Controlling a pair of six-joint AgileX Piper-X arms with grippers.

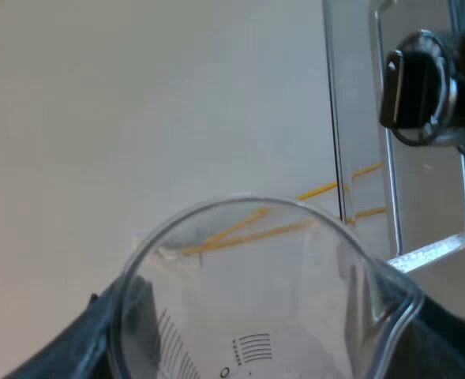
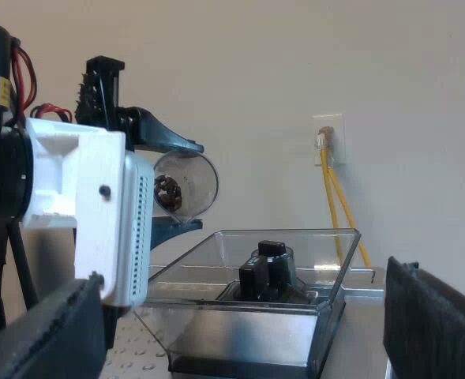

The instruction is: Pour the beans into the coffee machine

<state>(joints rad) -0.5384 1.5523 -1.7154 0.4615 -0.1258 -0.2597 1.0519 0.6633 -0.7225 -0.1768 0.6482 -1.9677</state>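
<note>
My left gripper (image 1: 271,328) is shut on the clear measuring glass (image 1: 264,292), one dark finger on each side of it. In the right wrist view the left gripper (image 2: 171,183) holds the glass (image 2: 196,185) tipped on its side, with brown beans (image 2: 167,190) lying inside it. The glass hangs above one end of the espresso machine's clear bean hopper (image 2: 256,296), mouth toward the hopper. A black knob (image 2: 268,268) sits in the hopper, and the knob (image 1: 418,87) lies past the glass's rim. My right gripper (image 2: 240,335) is open near the hopper with nothing between its fingers.
The hopper stands on the machine's metal top (image 2: 362,332). Behind it is a plain wall with an outlet (image 2: 328,136) from which yellow cables (image 2: 339,197) run down. The hopper's wall (image 1: 358,142) stands close by the glass's spout.
</note>
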